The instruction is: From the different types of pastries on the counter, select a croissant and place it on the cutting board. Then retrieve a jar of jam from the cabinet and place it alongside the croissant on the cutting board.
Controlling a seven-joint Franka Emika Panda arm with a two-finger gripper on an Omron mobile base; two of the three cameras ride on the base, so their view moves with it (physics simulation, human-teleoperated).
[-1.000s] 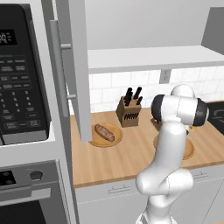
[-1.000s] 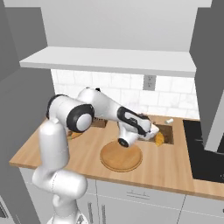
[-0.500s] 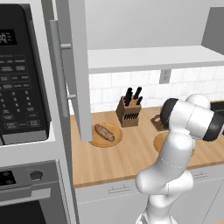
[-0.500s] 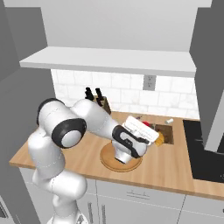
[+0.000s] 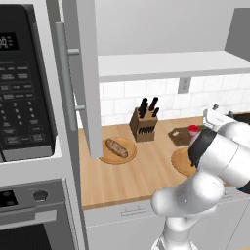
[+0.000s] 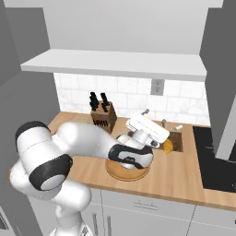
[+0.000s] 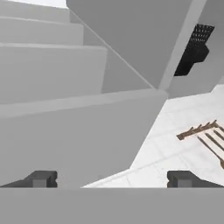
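Since a second ago we have swung our arm away from the cutting board (image 6: 128, 171) and lifted our hand up, so it now points off at grey walls and a white tiled wall. Our fingers (image 7: 111, 179) are spread wide apart with nothing between them.

We think both parts of the job look done. Our croissant (image 6: 168, 146) is the small yellow piece lying on the dark cutting board (image 6: 177, 140), at the back of the desk (image 5: 132, 175) near the tiled wall. Our red jar of jam (image 5: 193, 130) stands on the cutting board too. From the left side we see the jar clearly, but our arm hides the croissant there, so we cannot tell if the two are touching.

Our other pastry, the brown loaf (image 5: 116, 148), lies alone on its own plate (image 5: 106, 155) by the knife block (image 5: 143, 125). Our cabinet (image 5: 83, 73) door hangs open. What may be left is pulling our arm back.
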